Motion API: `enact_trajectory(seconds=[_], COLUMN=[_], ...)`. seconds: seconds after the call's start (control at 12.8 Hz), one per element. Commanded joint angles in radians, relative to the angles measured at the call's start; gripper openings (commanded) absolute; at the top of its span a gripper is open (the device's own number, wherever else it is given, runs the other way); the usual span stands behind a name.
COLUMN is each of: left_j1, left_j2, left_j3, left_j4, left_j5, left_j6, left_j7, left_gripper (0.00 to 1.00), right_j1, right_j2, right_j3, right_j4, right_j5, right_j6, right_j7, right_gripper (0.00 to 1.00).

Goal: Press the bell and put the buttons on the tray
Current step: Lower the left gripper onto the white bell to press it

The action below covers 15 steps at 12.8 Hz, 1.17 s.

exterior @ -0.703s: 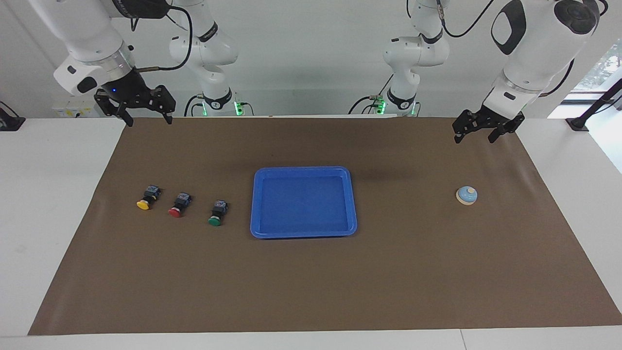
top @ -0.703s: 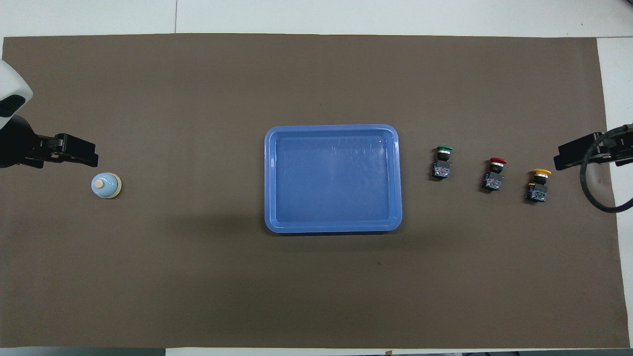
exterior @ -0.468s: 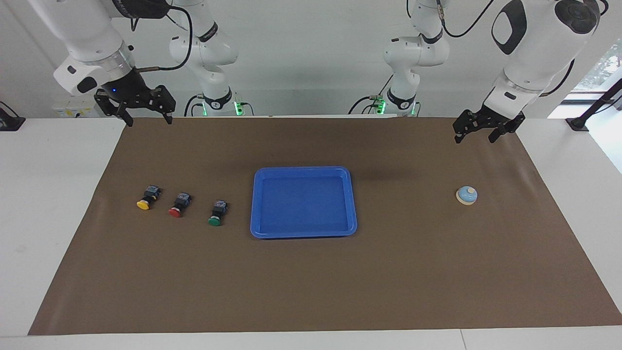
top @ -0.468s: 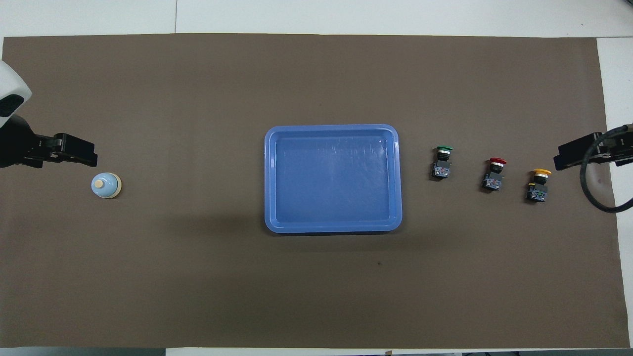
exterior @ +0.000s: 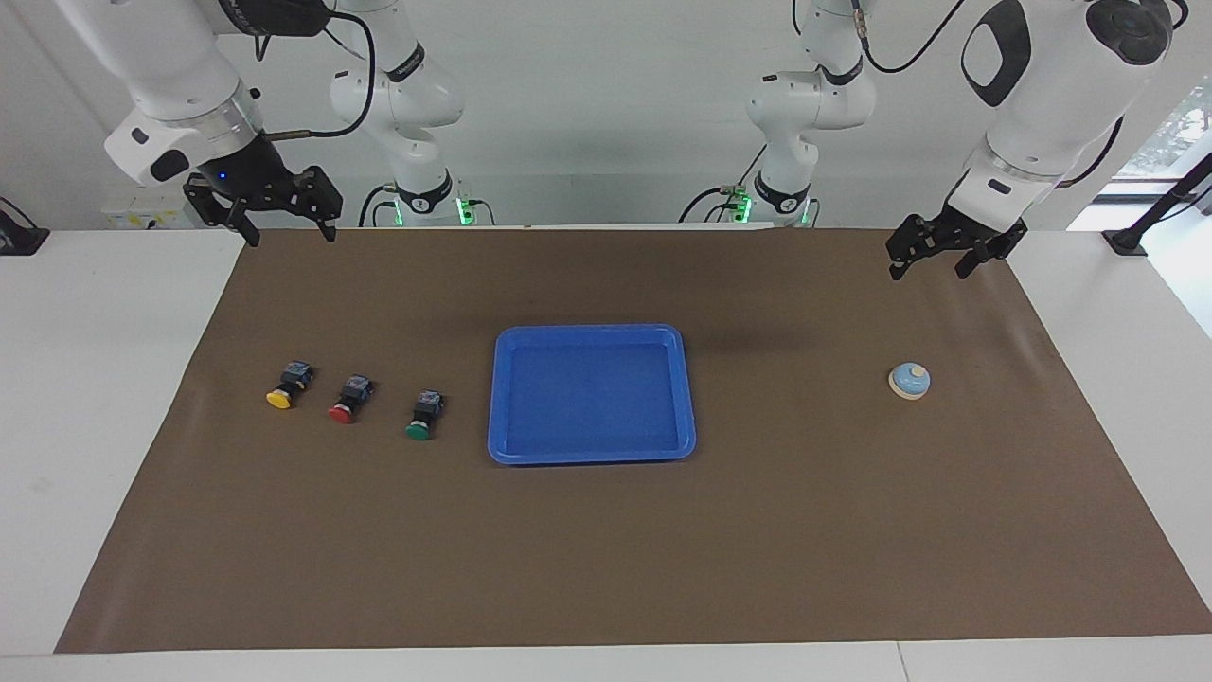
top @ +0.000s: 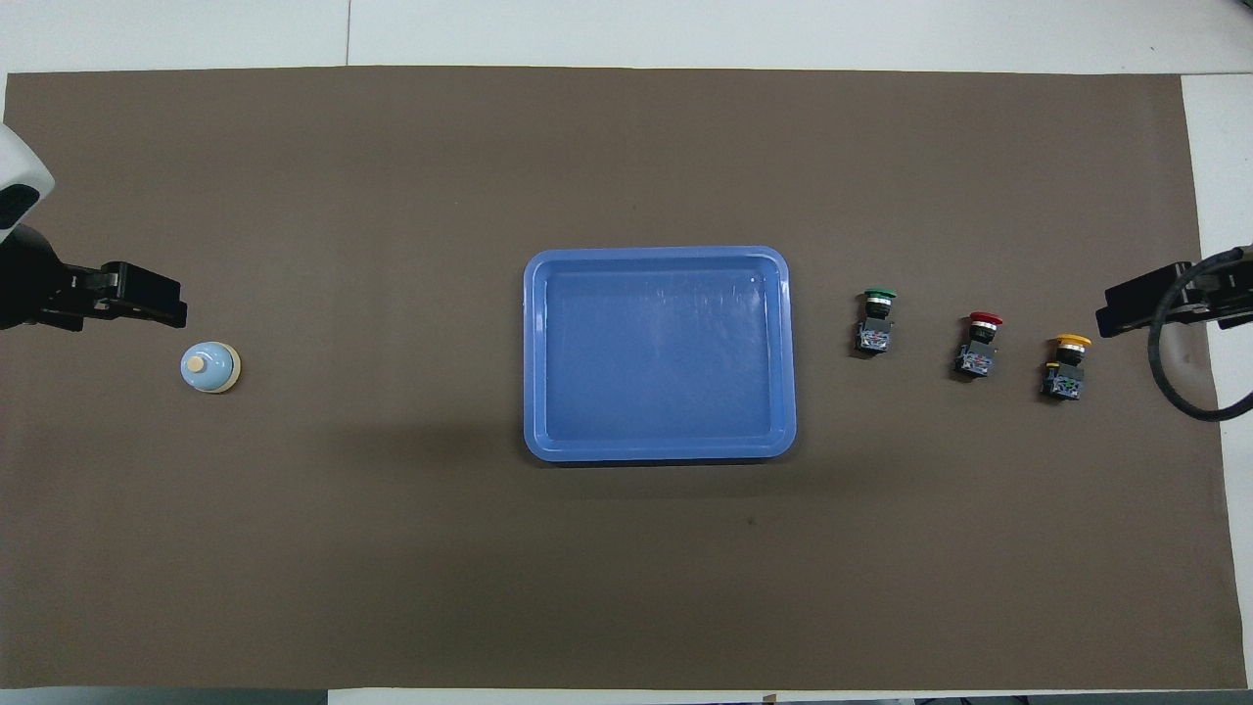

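The left gripper (exterior: 930, 262) hangs in the air with its fingers (exterior: 895, 271) spread wide and nothing between them, over the brown mat (exterior: 606, 549) about midway between its front and back edges, toward the left arm's end. The bell (exterior: 909, 380) sits on the mat below it, untouched.

The right gripper (exterior: 287, 229) is raised over the mat near the middle of the right arm's end, its fingers (exterior: 250, 232) also wide apart and holding nothing.

Three buttons lie in a slanting row on the mat toward the right arm's end: the yellow button (exterior: 287, 385) nearest that end, the red button (exterior: 349, 398) beside it, the green button (exterior: 423, 415) closest to the tray. All three lie tipped over, caps pointing away from the robots, apart from one another.

The blue tray (exterior: 592, 457) lies flat in the middle of the mat, between the green button and the bell, with nothing in it.
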Motion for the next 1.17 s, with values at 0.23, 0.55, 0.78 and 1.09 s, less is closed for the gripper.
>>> enact_trajectory(seconds=[0.23,0.55,0.78,1.09], left_j1=[0.039,0.097,0.158,0.163], left_j2=[-0.017,-0.008,0.021,0.083], left_j3=[0.010,0.010,0.010,0.012], left_j4=[-0.063,-0.222,-0.341,-0.405], left_j5=[0.004,0.006,0.009,0.009], left_j6=[0.031,0.200,0.356,0.507], left_j7=[0.000,0.010,0.023,0.044], left_gripper=[0.00,0.00,0.00,0.00], right_j1=[-0.011,-0.011,-0.011,-0.011], right_j2=[-0.018,-0.018,-0.018,-0.018], right_j3=[0.003,0.003,0.003,0.003], right_j4=[-0.022,-0.022,-0.022,-0.022], right_j5=[0.010,0.010,0.010,0.011], right_j6=[-0.008,-0.007,-0.008,-0.007], right_j7=[-0.014,-0.014,-0.014,-0.014], right_gripper=[1.00,1.00,1.00,1.00])
